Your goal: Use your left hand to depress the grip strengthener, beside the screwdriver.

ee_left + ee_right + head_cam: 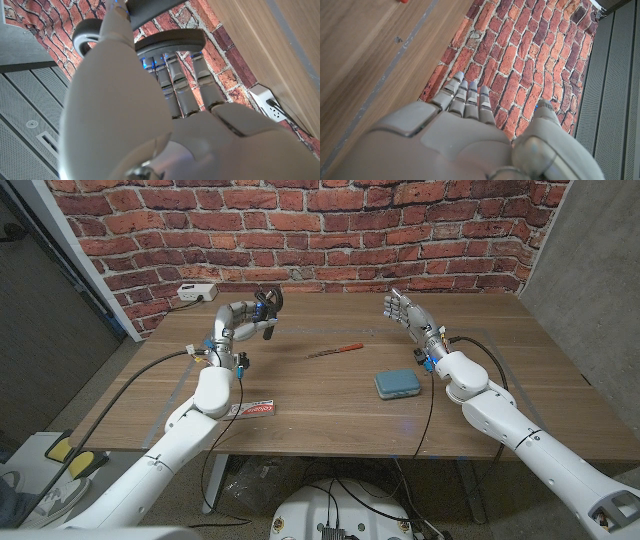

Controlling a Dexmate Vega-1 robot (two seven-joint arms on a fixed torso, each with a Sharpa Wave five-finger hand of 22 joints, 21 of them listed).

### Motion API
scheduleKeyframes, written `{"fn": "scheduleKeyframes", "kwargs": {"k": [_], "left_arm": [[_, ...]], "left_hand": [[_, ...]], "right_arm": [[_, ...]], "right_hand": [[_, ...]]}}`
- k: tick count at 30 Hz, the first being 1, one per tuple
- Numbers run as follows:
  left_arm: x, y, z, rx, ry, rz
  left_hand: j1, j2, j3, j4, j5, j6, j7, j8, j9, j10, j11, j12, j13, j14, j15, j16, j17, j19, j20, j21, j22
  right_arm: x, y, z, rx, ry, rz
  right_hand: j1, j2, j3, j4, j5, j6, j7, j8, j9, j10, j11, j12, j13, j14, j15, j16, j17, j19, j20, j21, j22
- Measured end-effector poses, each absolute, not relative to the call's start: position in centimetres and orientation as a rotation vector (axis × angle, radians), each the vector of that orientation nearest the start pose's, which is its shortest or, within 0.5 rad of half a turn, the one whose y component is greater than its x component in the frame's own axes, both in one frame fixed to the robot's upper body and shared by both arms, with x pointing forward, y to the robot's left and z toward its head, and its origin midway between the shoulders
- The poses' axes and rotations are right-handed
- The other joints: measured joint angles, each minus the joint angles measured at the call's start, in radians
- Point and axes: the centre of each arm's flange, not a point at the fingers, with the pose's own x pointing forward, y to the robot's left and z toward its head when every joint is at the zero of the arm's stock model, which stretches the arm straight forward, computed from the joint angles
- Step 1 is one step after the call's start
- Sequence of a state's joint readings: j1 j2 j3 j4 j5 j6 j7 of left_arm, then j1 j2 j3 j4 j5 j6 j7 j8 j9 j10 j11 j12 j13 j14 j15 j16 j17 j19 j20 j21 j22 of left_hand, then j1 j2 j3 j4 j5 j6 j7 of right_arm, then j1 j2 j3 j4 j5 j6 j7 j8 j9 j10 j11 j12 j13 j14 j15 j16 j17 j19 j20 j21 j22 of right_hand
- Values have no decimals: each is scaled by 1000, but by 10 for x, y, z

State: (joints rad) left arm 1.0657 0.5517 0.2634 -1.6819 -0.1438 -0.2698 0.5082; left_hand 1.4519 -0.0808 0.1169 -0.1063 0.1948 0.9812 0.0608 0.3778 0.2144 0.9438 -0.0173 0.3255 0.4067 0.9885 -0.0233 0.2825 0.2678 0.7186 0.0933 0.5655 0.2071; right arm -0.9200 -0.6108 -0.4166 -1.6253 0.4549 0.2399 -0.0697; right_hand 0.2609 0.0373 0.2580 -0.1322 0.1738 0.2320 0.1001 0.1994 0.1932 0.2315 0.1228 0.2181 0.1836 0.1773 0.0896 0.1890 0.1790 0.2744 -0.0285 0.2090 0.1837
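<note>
The left hand (pixel 250 316) holds the grip strengthener (pixel 270 310) up in its fingers, with the screwdriver (pixel 334 350) lying off to its right

Teal case (pixel 398 385), red-white packet (pixel 256 410), white power strip (pixel 197 293) on table (pixel 330 405).

The left hand (pixel 165 125) holds the black grip strengthener (pixel 170 42), fingers (pixel 172 85) curled over its handle. Behind are a red brick wall (pixel 210 45), the wooden table (pixel 270 45) and a white power strip (pixel 267 102).
</note>
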Motion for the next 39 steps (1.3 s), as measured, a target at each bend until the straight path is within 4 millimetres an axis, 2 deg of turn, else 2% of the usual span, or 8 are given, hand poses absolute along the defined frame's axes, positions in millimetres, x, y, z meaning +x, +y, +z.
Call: {"fn": "scheduleKeyframes", "kwargs": {"k": [8,39], "left_arm": [[561,293,-4,226,-851,232],[555,292,-11,189,-832,266]], "left_hand": [[0,0,0,0,0,7,7,2,0,8,8,4,38,7,4,10,0,0,0,52,-17],[0,0,0,0,0,11,11,13,0,14,14,7,108,21,11,10,3,0,0,102,-19]], "right_arm": [[592,-229,5,-196,-720,295],[591,-227,7,-193,-736,299]], "right_hand": [[0,0,0,0,0,0,0,0,0,0,0,0,0,0,0,0,0,0,0,0,0],[5,5,0,0,0,0,0,0,0,0,0,1,0,0,0,0,0,4,-4,0,0]]}}
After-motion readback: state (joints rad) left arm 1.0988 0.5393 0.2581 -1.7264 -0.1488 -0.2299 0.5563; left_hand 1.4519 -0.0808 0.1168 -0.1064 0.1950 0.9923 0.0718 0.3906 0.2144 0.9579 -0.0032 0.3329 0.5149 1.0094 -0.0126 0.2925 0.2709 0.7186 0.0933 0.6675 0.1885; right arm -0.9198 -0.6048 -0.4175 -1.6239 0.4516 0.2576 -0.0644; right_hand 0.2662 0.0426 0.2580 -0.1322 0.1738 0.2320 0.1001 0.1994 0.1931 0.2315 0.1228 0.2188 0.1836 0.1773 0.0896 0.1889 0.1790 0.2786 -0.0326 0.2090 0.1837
